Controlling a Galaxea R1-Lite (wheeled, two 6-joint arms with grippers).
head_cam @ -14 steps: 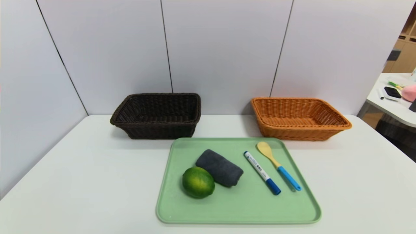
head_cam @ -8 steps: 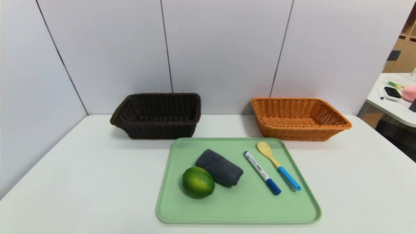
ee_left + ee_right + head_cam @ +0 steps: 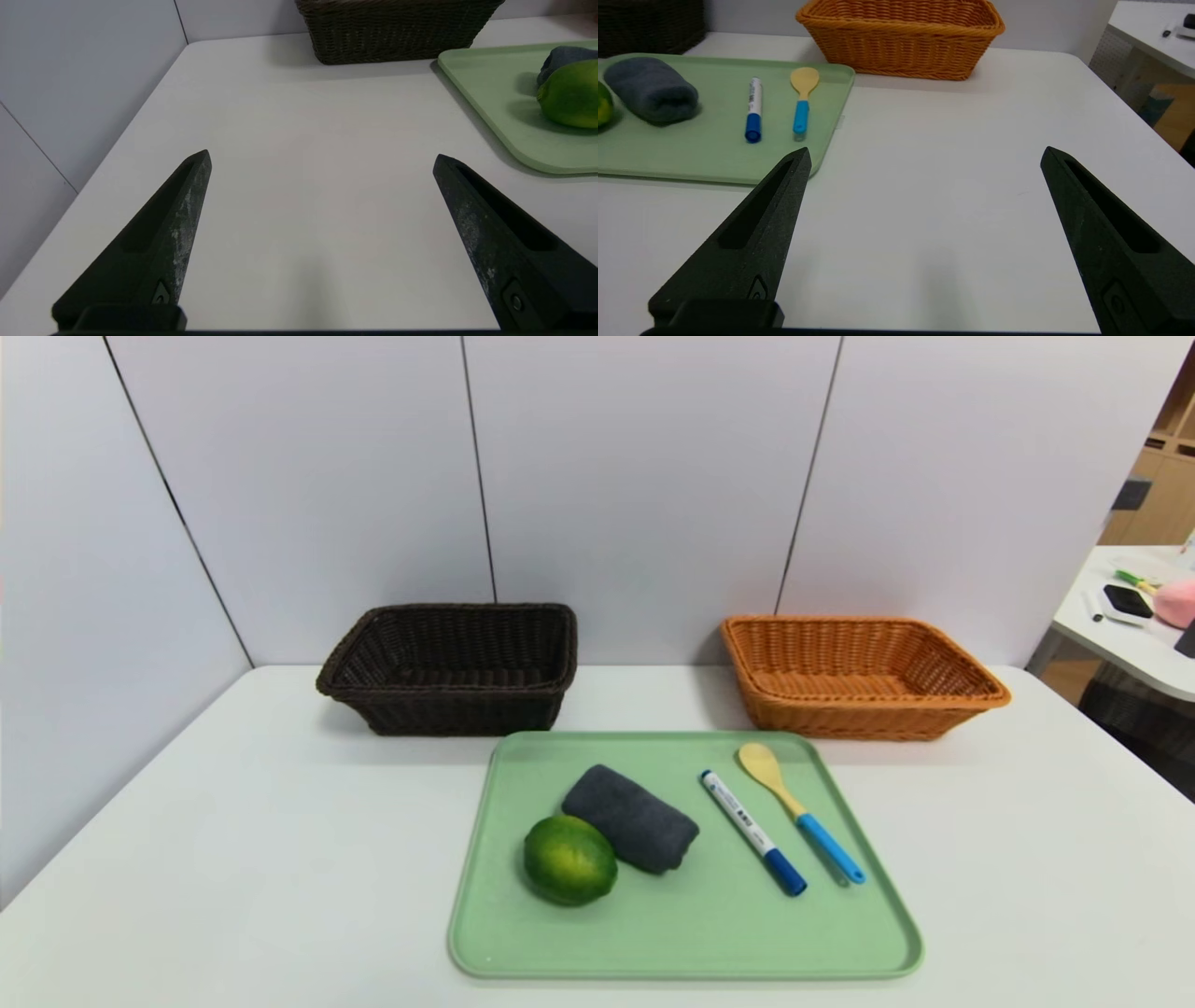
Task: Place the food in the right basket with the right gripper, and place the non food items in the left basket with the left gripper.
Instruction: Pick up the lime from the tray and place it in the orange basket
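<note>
Looking over the green tray [image 3: 681,933] on the tabletop [image 3: 233,859], I see all four items waiting on it, both baskets empty behind. My left end effector [image 3: 322,156] and right end effector [image 3: 924,154] hang level over bare tabletop, each spread wide and holding nothing.

The lime [image 3: 569,860] sits at the tray's near left, touching the rolled grey towel [image 3: 631,818]. I judge it firm, glossy and prone to roll, so I'd close the right end effector across its widest girth, then carry it to the orange basket [image 3: 859,677].

The towel should be soft and light; I'd pinch it across the roll's middle. The marker [image 3: 752,832] and the blue-handled wooden spoon [image 3: 800,823] lie flat, near one another: thin, stiff, likely slippery, best taken mid-shaft for the dark brown basket [image 3: 453,667].
</note>
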